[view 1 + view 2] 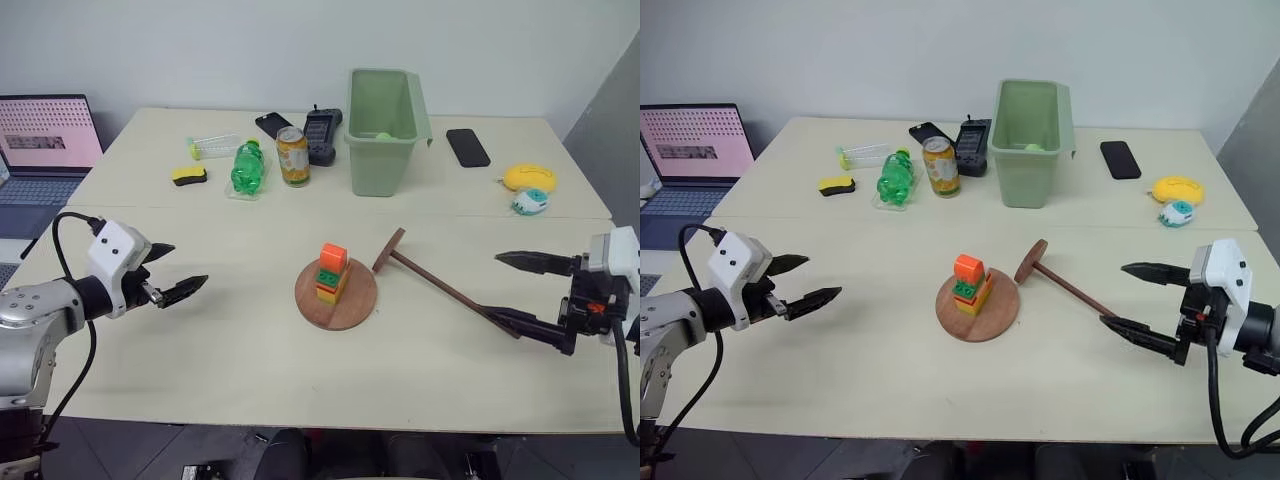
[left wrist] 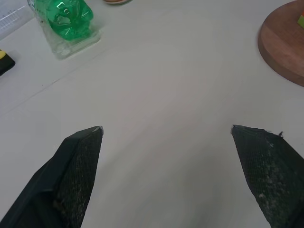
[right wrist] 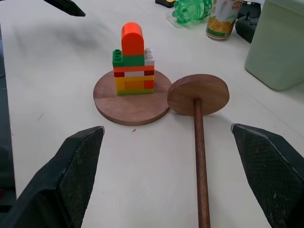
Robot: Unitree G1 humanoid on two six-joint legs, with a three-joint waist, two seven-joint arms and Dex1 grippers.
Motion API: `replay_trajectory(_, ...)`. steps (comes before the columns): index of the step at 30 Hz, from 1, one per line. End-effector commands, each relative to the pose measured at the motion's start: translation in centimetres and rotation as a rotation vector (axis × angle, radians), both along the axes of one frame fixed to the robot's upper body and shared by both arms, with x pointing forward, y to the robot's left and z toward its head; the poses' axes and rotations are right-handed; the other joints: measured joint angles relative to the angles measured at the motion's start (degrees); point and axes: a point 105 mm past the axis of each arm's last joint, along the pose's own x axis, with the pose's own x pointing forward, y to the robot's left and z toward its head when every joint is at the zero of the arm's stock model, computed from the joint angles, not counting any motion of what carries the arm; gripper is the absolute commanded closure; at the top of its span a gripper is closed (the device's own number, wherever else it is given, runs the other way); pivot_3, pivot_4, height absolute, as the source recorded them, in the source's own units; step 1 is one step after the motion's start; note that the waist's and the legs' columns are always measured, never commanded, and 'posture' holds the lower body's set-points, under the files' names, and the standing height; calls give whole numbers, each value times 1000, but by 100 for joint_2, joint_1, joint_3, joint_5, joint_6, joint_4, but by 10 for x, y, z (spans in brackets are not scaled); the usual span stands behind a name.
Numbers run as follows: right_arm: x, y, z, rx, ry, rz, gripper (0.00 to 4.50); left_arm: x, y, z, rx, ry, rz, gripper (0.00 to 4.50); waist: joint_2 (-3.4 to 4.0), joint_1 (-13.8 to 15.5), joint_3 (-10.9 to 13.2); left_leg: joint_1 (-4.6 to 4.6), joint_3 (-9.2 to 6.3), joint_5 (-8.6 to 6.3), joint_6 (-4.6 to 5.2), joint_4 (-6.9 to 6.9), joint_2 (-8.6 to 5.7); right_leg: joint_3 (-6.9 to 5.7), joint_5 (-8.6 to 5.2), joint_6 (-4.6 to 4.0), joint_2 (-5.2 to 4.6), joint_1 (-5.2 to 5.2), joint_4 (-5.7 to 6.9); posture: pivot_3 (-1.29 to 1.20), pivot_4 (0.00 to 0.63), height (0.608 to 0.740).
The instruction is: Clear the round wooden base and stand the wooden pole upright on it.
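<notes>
The round wooden base lies flat at the table's middle, and a stack of coloured toy bricks stands on it. Just right of it lies the wooden pole, its disc end tipped up beside the base and its free end pointing at my right gripper. That gripper is open and holds nothing; in the right wrist view the pole runs up between its fingers. My left gripper is open and holds nothing, well left of the base, over bare table.
Along the far side stand a green bin, a drink can, a green bottle, a yellow sponge, a remote, two phones and a yellow object. A laptop sits at far left.
</notes>
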Motion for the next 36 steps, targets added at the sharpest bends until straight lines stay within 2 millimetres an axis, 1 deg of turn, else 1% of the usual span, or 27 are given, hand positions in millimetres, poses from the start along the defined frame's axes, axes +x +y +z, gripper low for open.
replay_trajectory(1, -2, 4, 4, -8, -37, 11, 0, 1, -10, 20, -33, -51, -43, 13, 0, 0, 0, 0, 0, 0, 0, 0, 0, 0, 0, 0, 0, 0, 0, 0, 150, 740)
replay_trajectory(4, -2, 5, 4, -3, -35, 10, 0, 2, -8, 21, -7, -45, -27, 13, -1, 0, 0, 0, 0, 0, 0, 0, -1, 0, 0, 0, 0, 0, 0, 0, 150, 740)
replay_trajectory(6, -3, 4, 4, -3, -32, 9, 0, 2, -13, 25, -20, -63, -40, 13, -1, 0, 0, 0, 1, 0, 0, 0, -1, 0, 0, 0, 0, 0, 0, 0, 150, 740)
replay_trajectory(9, -3, 4, 4, -4, -28, 10, 0, 2, -22, 35, -94, -90, -75, 13, -1, 1, 0, 0, -1, 0, 0, 1, -1, 0, 0, 0, 0, 1, 0, 0, 150, 740)
replay_trajectory(14, -4, 4, 3, -2, -25, 8, 0, 2, -21, 34, -77, -97, -82, 13, -1, 1, 1, 1, 1, 0, 0, 0, -2, 1, 0, 0, 0, 1, 0, 0, 150, 740)
replay_trajectory(16, -3, 5, 3, 0, -26, 5, 0, 5, -19, 37, -85, -105, -69, 13, -2, 1, 1, 1, 0, 0, 0, 0, 0, 0, 0, 0, 1, 1, 0, 0, 150, 740)
replay_trajectory(19, -4, 7, 3, 5, -36, 1, 0, 4, -24, 36, -78, -75, -129, 13, -2, 1, 1, 1, -1, 0, 0, 0, -1, -1, 0, 0, 2, 1, 0, 0, 150, 740)
replay_trajectory(22, -6, 9, 1, 10, -27, 0, 0, 10, -33, 41, -38, -97, -178, 13, -3, 8, 2, 1, 1, 0, 0, 0, -4, -3, 0, 0, 4, 1, -1, 0, 150, 740)
replay_trajectory(23, -6, 10, 1, 13, -24, 0, 0, 12, -38, 42, -20, -102, -202, 13, -3, 12, 2, -2, 0, 0, 0, 1, -5, -4, 0, 0, 6, 1, -1, 0, 150, 740)
replay_trajectory(28, -8, 38, -1, 65, -25, 37, 0, 29, -92, 52, -68, -105, -429, 13, -6, 51, 3, -7, -2, 1, -1, 13, -13, -9, 0, 0, 12, 12, -1, 0, 150, 740)
replay_trajectory(30, -8, 47, 1, 84, -35, 49, 0, 32, -107, 52, -67, -97, -504, 13, -6, 36, 3, -7, 1, 1, -1, 15, -14, -10, 0, 0, 12, 14, -1, 0, 150, 740)
replay_trajectory(32, -10, 57, 4, 130, -26, 52, 0, 32, -130, 54, -96, -69, -636, 13, -7, 11, 3, -8, 3, 1, -1, 16, -14, -12, 0, 0, 14, 10, -1, 0, 150, 740)
replay_trajectory(34, -12, 65, 6, 162, -4, 60, 0, 32, -143, 51, -101, -36, -727, 13, -7, 5, 4, -15, 2, 1, -1, 18, -14, -17, 0, 0, 16, 8, -2, 0, 150, 740)
replay_trajectory(36, -15, 70, 6, 184, 18, 67, 0, 36, -149, 46, -85, -24, -770, 13, -8, 2, 4, -22, 2, 1, -1, 24, -14, -20, 0, 0, 18, 2, -1, 0, 150, 740)
